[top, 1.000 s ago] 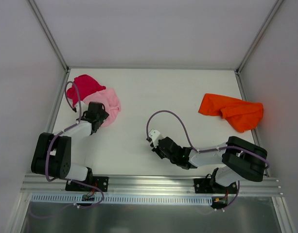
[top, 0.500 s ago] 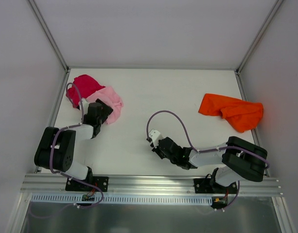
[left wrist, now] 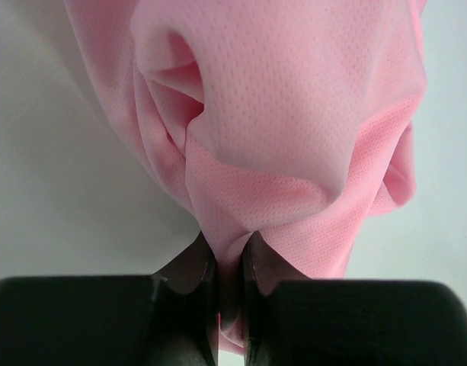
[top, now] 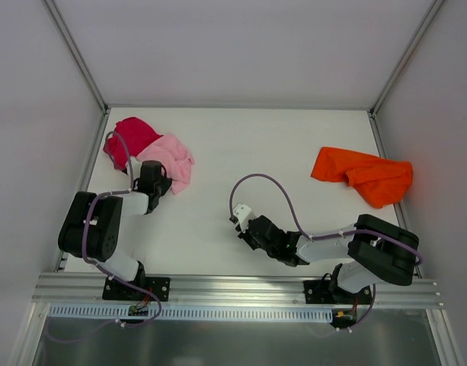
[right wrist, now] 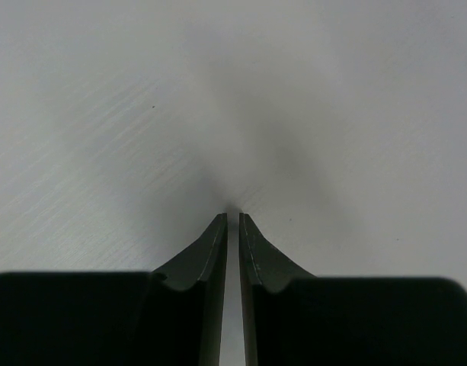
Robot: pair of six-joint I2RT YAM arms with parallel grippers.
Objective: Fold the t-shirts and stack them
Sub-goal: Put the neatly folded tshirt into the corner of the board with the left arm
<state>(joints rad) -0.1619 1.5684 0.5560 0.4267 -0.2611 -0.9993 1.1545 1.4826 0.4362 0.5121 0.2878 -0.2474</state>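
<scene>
Counter: white, walled.
Left tool: clamped on soft light-pink cloth t-shirt.
Right tool: closed, empty.
Risk: shallow pinch may slip.

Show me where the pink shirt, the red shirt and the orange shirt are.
pink t-shirt [top: 174, 158]: top external view, middle of the bunched cloth.
red t-shirt [top: 133, 136]: top external view, centre of the crumpled heap.
orange t-shirt [top: 363, 174]: top external view, middle of the cloth.
</scene>
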